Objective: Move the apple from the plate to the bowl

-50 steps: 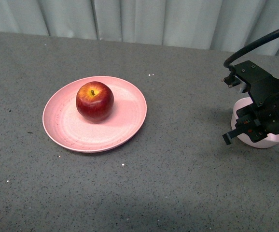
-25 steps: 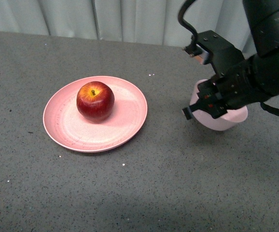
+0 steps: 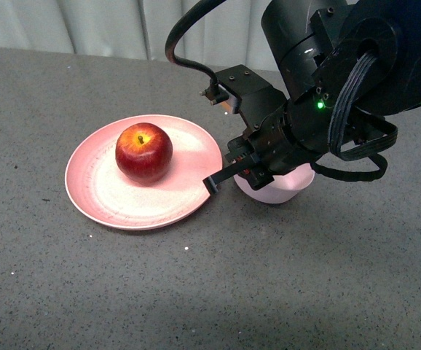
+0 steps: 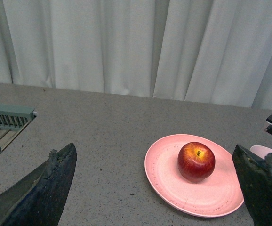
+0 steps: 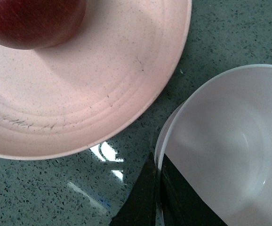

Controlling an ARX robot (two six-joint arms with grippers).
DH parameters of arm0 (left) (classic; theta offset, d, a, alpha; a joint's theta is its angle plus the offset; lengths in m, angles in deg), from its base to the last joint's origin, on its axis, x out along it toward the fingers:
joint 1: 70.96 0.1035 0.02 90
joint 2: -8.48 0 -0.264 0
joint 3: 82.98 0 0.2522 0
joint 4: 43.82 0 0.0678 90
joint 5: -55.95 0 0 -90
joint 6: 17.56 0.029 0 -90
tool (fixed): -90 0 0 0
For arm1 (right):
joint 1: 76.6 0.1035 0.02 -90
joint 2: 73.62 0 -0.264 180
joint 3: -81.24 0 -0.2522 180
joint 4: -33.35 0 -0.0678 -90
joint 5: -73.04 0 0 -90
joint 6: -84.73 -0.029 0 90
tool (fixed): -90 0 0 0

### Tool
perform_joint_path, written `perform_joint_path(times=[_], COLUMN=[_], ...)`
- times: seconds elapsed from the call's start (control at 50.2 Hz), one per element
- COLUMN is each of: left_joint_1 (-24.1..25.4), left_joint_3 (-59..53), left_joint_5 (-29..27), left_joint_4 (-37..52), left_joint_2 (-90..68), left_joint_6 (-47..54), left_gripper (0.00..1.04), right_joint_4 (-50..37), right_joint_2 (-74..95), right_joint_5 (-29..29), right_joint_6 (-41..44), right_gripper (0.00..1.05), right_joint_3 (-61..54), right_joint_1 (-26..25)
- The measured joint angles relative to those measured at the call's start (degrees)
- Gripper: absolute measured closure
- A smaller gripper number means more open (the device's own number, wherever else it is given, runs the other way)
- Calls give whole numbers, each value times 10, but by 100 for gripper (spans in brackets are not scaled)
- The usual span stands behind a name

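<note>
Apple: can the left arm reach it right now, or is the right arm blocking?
Probably yes. The apple sits uncovered on the plate, and the left gripper is open with only bare table between them. The right gripper, clamped on the bowl, is at the plate's rim, clear of the apple.

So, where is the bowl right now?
In the front view, the bowl is right of centre, just beside the right edge of the plate, its rim pinched by the right gripper.
</note>
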Motion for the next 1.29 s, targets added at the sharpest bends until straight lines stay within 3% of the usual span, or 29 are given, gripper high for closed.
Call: perform_joint_path(times=[0.159,0.418,0.517,0.677,0.915,1.095,1.194,1.254,1.294], left_joint_1=[0,0,0,0,0,0,0,0,0], left_joint_3=[0,0,0,0,0,0,0,0,0], left_joint_5=[0,0,0,0,0,0,0,0,0], left_joint_4=[0,0,0,0,0,0,0,0,0], left_joint_2=[0,0,0,0,0,0,1,1,1], left_joint_6=[0,0,0,0,0,0,0,0,0], left_gripper=[7,7,7,7,7,7,7,7,7], right_joint_4=[-18,-87,-122,-236,-406,-457,-648,-647,-602], right_joint_2=[5,-13,-38,-147,-349,-494,-502,-536,-576], right_joint_5=[-1,7,8,-28,-68,-66,-85,-85,-83], right_joint_6=[-3,-26,-38,-50,-58,-41,-75,-83,-87], right_gripper=[101,52,39,8,9,10,31,43,52], right_joint_3=[0,-46,-71,-173,-422,-560,-629,-640,-640], right_joint_1=[0,-27,-40,-82,-175,-236,-260,-262,-262])
